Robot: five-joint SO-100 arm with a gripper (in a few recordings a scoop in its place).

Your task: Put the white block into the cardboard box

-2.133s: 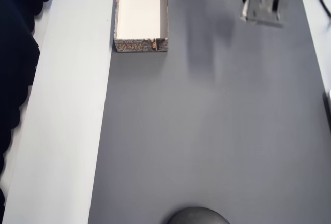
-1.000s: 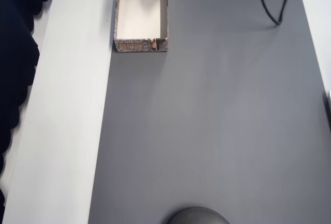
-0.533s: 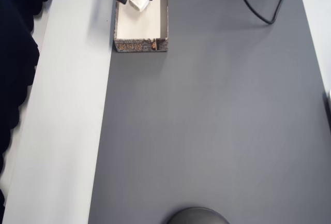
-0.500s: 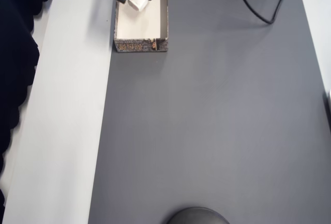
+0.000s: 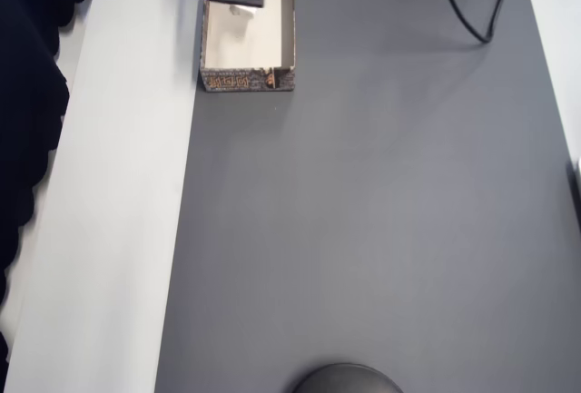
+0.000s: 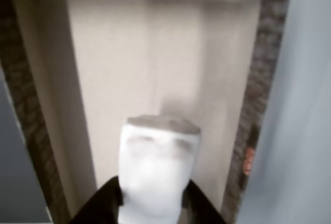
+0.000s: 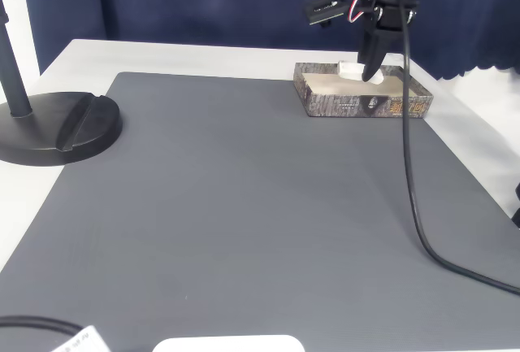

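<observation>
Shallow topless cardboard box (image 5: pixel 247 77), cream interior, grey-brown printed sides, sitting upper left of the overhead view. Black two-finger gripper (image 6: pixel 151 208) is pinching the small rounded white block (image 6: pixel 156 169), hanging inside the box opening.

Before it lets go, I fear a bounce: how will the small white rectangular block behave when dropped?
The small white rectangular block keeps its shape between the black fingers, so probably stiff. Flat faces: unlikely to roll. Hanging low inside the shallow cardboard box, it should settle there.
</observation>
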